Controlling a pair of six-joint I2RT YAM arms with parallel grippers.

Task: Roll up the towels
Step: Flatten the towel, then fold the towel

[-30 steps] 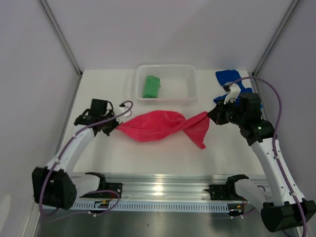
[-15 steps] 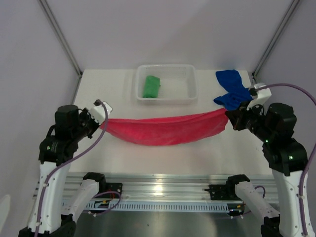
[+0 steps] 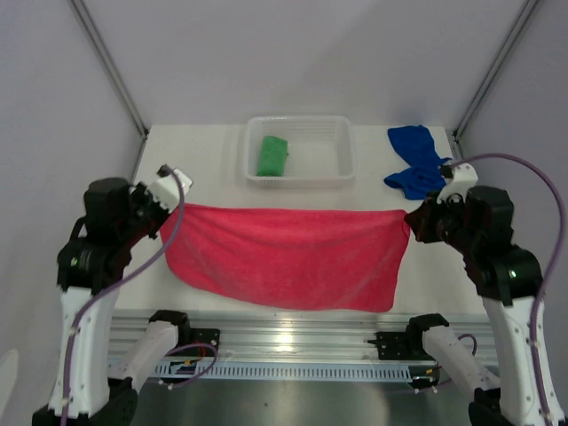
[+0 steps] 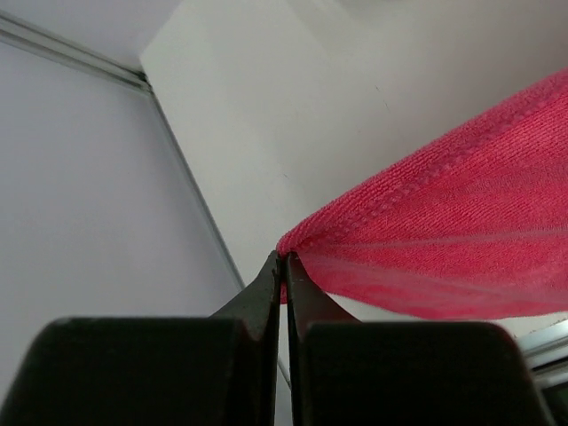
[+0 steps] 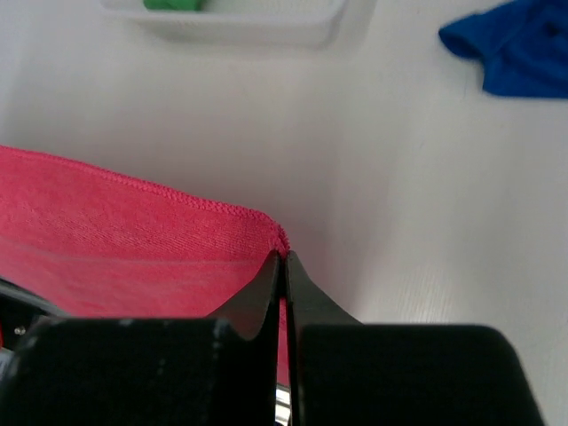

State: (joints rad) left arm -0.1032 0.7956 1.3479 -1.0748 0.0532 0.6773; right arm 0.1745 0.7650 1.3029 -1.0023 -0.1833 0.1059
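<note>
The pink-red towel [image 3: 284,256] hangs spread flat between both grippers, held up off the table. My left gripper [image 3: 171,210] is shut on its left top corner [image 4: 297,241]. My right gripper [image 3: 410,216] is shut on its right top corner [image 5: 275,238]. The towel's lower edge hangs toward the near table edge. The green towel [image 3: 272,155] lies rolled inside the white basket [image 3: 342,160]; it also shows in the right wrist view [image 5: 173,4]. The blue towel [image 3: 414,161] lies crumpled at the far right, seen too in the right wrist view [image 5: 519,49].
The white slotted basket stands at the back middle of the white table [image 3: 204,151]. A metal rail [image 3: 293,342] with the arm bases runs along the near edge. Grey walls and slanted frame posts close in both sides.
Both grippers have lifted and drawn apart. The pink-red towel went from a twisted bunch held between both grippers to a taut strip, and now hangs open as a flat sheet.
</note>
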